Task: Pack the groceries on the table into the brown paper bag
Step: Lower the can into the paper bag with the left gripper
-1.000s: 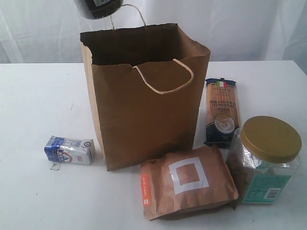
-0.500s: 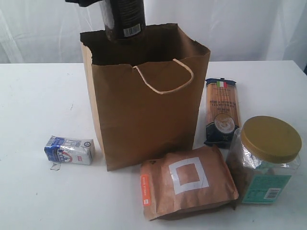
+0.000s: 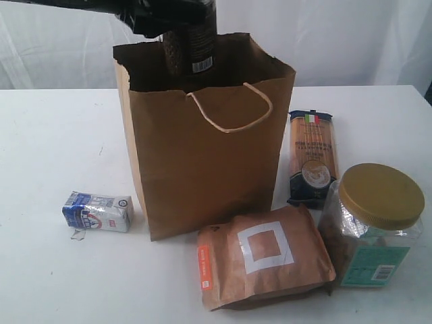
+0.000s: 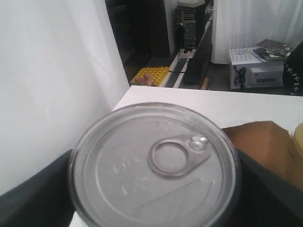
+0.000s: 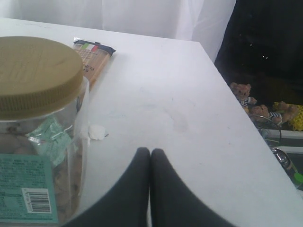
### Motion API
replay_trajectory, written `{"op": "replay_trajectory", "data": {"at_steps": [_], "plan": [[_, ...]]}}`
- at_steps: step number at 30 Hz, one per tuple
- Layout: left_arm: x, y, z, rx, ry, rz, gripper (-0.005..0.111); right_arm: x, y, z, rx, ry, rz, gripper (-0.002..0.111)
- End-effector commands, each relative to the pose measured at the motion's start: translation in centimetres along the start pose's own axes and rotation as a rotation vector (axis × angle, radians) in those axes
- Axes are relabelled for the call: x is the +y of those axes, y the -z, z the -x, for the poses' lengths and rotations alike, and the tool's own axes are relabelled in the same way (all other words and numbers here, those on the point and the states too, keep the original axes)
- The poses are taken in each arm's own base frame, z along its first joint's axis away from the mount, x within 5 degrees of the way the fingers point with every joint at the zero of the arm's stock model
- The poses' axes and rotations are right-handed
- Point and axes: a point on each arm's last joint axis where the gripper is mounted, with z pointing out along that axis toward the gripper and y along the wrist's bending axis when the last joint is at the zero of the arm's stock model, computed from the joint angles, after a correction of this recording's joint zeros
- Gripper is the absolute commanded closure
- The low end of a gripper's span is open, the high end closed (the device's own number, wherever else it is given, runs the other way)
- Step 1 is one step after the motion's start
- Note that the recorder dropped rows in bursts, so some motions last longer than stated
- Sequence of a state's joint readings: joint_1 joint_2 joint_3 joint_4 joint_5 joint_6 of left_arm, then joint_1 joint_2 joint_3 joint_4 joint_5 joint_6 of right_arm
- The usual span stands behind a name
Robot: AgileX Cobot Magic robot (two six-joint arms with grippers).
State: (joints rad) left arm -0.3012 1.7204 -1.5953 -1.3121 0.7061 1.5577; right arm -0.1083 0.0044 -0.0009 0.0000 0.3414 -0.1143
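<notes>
The brown paper bag (image 3: 206, 145) stands upright mid-table, its mouth open. My left gripper (image 3: 177, 17) is shut on the dark pull-tab can (image 3: 194, 48), whose lower end dips into the bag's mouth. Seen from the left wrist, the can's grey lid (image 4: 154, 165) fills the frame between the black fingers (image 4: 33, 198), with the bag's edge (image 4: 262, 146) behind it. On the table lie the small blue-white carton (image 3: 96, 211), the brown pouch with white square (image 3: 264, 264), the gold-lidded clear jar (image 3: 374, 223) and the long pasta packet (image 3: 312, 156). My right gripper (image 5: 150, 153) is shut and empty beside the jar (image 5: 35, 123). The yellow-grain bottle is out of view.
The white table (image 3: 47, 142) runs to an edge on the right (image 5: 246, 127), with dark floor beyond. A small white scrap (image 5: 97, 132) lies by the jar. White curtains hang behind the table.
My left gripper has come down with the can from above the bag until its lower end is inside the bag's mouth. The groceries on the table have not moved.
</notes>
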Motion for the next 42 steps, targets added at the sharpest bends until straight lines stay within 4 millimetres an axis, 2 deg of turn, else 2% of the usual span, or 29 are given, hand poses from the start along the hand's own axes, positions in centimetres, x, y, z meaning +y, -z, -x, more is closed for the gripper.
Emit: {"op": "replay_trajectory", "data": {"at_steps": [1,15,25,34,37,42], "plan": [[0.4,-0.3,1.0,-0.125,0.027,0.021,0.107,0.0,0.0,0.0,-0.009,0.002,-0.001,0.108],[0.3,-3.5,-1.7,-0.114,0.030,-0.007,0.107,0.0,0.0,0.0,-0.009,0.002,-0.001,0.108],[0.2,-3.7,-1.8,-0.137,0.011,-0.029,0.107,0.0,0.0,0.0,-0.009,0.002,-0.001,0.108],[-1.0,-4.7,-1.8,-0.089,0.005,-0.071,0.106,0.0,0.0,0.0,-0.009,0.002,-0.001,0.108],[-1.1,-4.7,-1.8,-0.088,0.009,-0.071,0.096,0.0,0.0,0.0,-0.009,0.002,-0.001,0.108],[-0.9,-4.7,-1.9,-0.080,0.032,-0.047,0.058,0.0,0.0,0.0,-0.009,0.002,-0.001,0.108]]}}
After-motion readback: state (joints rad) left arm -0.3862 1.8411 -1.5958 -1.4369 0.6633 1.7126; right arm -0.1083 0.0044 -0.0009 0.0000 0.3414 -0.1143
